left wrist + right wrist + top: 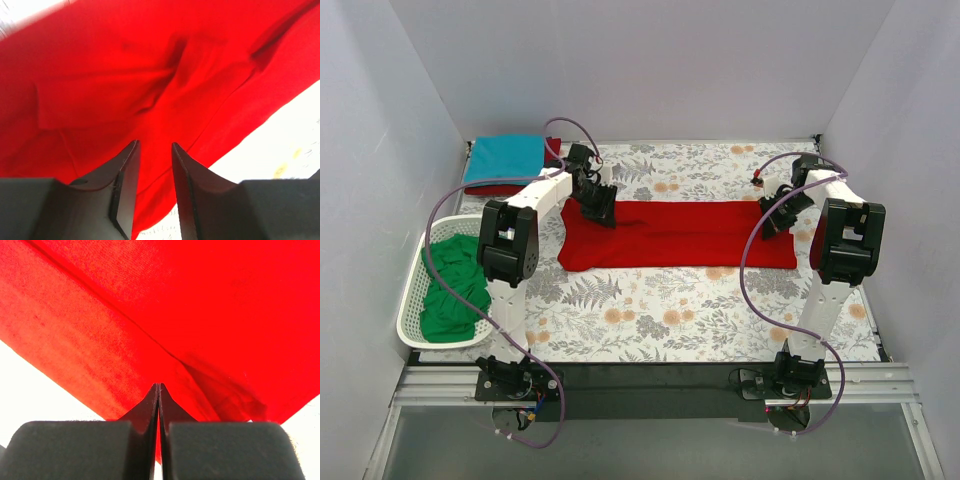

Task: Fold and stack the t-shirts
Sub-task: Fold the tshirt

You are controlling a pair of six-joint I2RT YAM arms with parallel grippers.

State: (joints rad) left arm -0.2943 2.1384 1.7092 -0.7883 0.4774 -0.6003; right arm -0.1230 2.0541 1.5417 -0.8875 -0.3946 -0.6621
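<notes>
The red t-shirt (680,238) lies long left-to-right on the counter (650,310); the right claw (158,386) pinches its right end; the left claw (154,145) hovers narrowly parted over its left end.

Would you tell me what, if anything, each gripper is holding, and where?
The right gripper pinches the bright red t-shirt at its right end; the left gripper is open.

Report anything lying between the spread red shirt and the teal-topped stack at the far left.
Nothing lies on the table between the bright red t-shirt and the stack; only the left arm's forearm crosses above that gap.
</notes>
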